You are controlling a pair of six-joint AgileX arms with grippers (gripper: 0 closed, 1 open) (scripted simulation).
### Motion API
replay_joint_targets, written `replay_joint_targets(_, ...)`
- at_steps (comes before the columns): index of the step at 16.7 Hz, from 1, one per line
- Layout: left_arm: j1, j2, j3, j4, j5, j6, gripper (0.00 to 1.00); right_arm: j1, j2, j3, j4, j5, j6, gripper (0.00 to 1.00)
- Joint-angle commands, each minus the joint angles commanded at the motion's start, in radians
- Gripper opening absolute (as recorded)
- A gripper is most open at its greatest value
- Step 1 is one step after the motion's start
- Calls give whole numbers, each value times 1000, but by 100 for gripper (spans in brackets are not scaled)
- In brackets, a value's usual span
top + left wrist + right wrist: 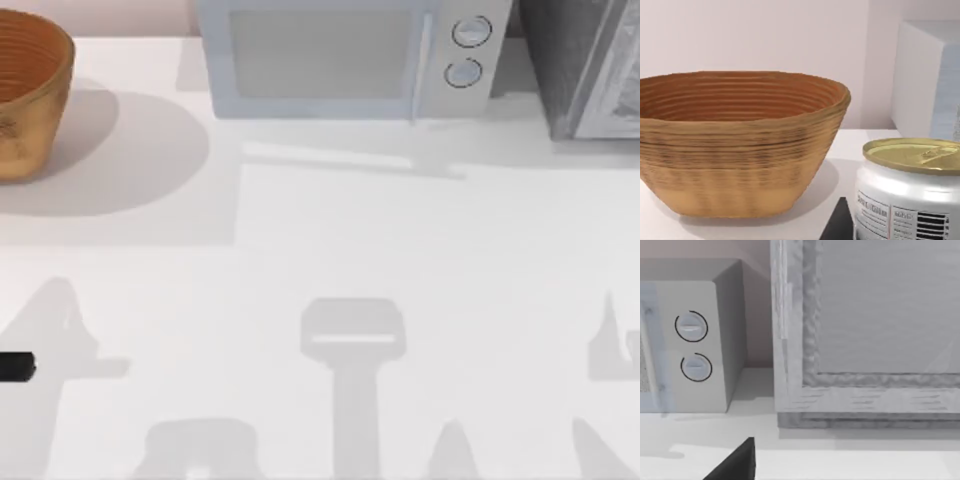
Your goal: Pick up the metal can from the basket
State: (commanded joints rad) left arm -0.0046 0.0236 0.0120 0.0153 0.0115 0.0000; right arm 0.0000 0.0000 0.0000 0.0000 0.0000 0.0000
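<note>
Ribbed woven basket [740,145] stands beside gold-topped cylindrical metal can [910,190], seemingly gripped by left pincer [840,225].

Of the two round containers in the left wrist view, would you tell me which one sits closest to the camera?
The metal can, with its dull gold top and white labelled side, looms in the foreground; the woven basket stands farther back on the table.

The basket [30,95] stands at the table's [400,250] far left corner, the microwave [350,55] along the far edge, the metal can [910,190] outside the basket
</note>
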Motion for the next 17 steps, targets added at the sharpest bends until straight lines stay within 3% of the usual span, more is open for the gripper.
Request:
replay_joint_targets(5, -15, 192, 110, 156, 101, -10, 0, 0, 0, 0, 0, 0, 0, 100)
replay_joint_targets(17, -61, 829, 429, 581, 460, -3, 0, 0, 0, 0, 0, 0, 0, 100)
